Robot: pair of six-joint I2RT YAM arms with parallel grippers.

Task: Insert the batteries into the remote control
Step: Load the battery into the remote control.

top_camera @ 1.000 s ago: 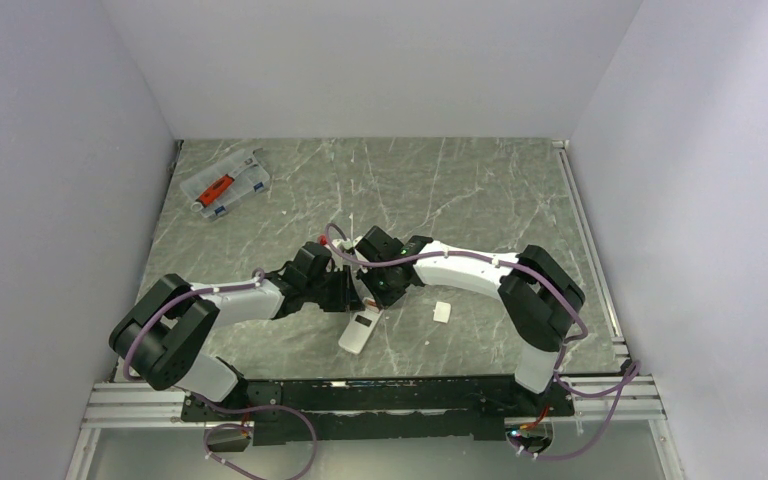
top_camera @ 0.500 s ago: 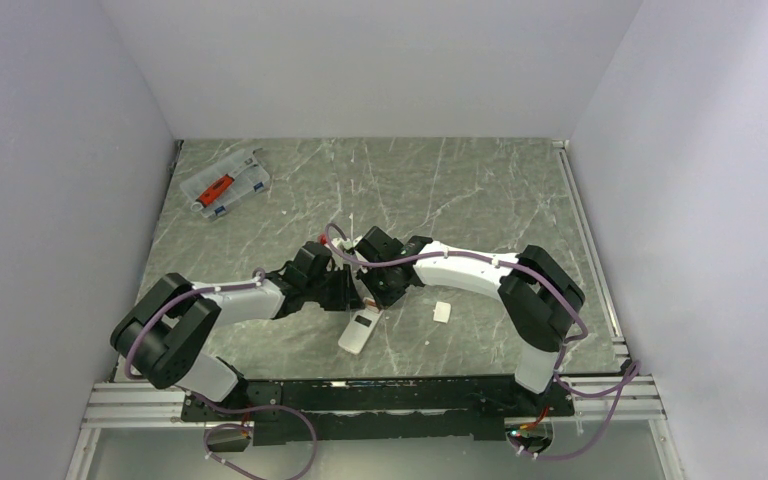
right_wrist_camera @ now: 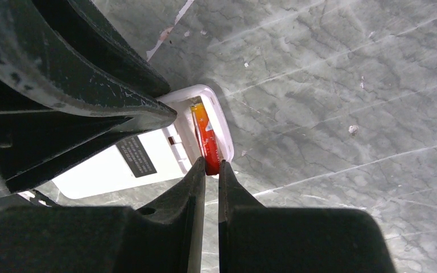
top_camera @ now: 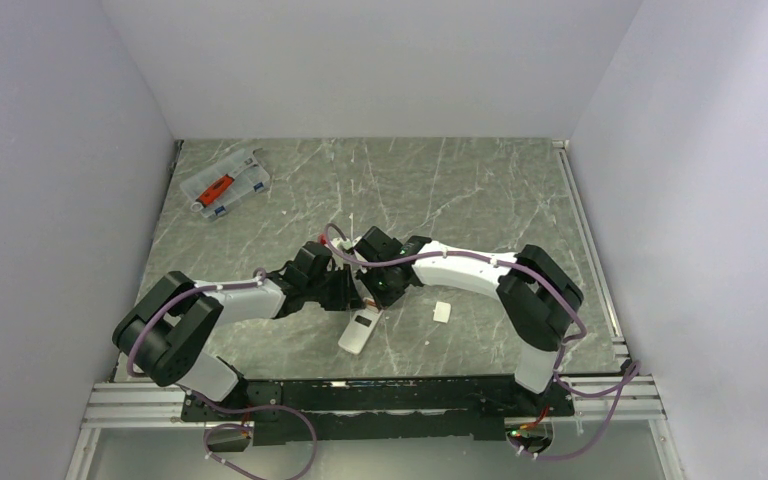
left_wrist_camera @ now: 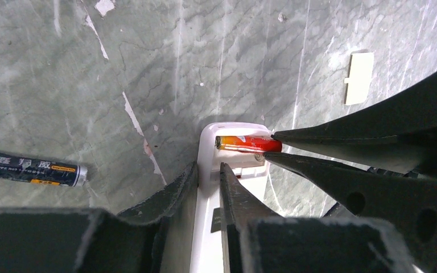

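While both arms meet mid-table, we see:
Left gripper (left_wrist_camera: 206, 170): nearly closed, clamping the slim white plastic remote control (left_wrist_camera: 203, 227) by one side wall.
Right gripper (right_wrist_camera: 211, 166): pinching a thin red-orange cylindrical battery (right_wrist_camera: 205, 136) in the remote's open bay.
Spare: dark labelled cylindrical battery (left_wrist_camera: 34, 169), loose on the grey marble table (top_camera: 480, 190), apart from the remote.

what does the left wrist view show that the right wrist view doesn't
Only the left wrist: a second battery lying loose on the table, and a small white piece farther off. Only the right wrist: the whole dark label on the back of the remote. Both: the red-orange battery in the remote's open end, pinched by the right jaws, with the left jaws clamped on the remote.
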